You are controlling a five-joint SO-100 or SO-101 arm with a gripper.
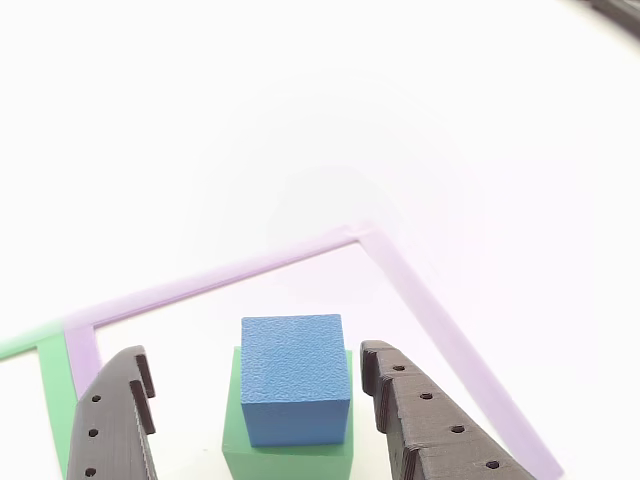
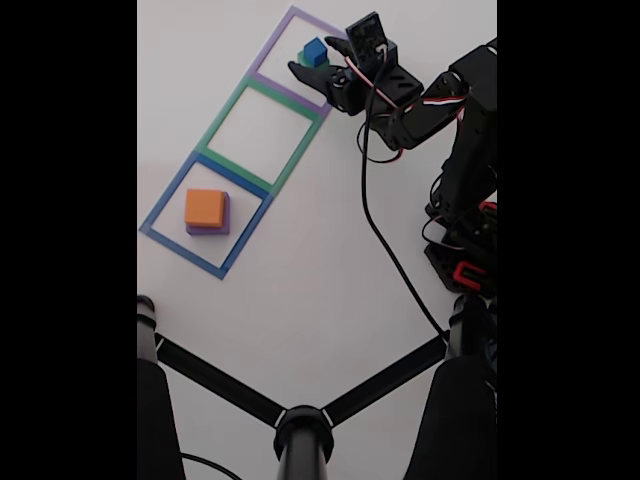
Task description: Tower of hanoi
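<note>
A small blue block (image 1: 294, 378) sits on top of a larger green block (image 1: 290, 448) inside the purple square outline (image 1: 420, 300). My gripper (image 1: 260, 400) is open, with one dark finger (image 1: 115, 420) on each side of the blue block, apart from it. In the fixed view the same stack, blue block (image 2: 316, 51) over green block (image 2: 305, 60), lies between the fingers of the gripper (image 2: 318, 58) at the top. An orange block (image 2: 205, 208) rests on a purple block (image 2: 212, 229) inside the blue square outline (image 2: 165, 200).
The green square outline (image 2: 230, 110) in the middle holds nothing. The arm's body (image 2: 465, 150) and its cable (image 2: 385, 240) stand at the right. A black tripod's legs (image 2: 300, 420) cross the bottom of the fixed view.
</note>
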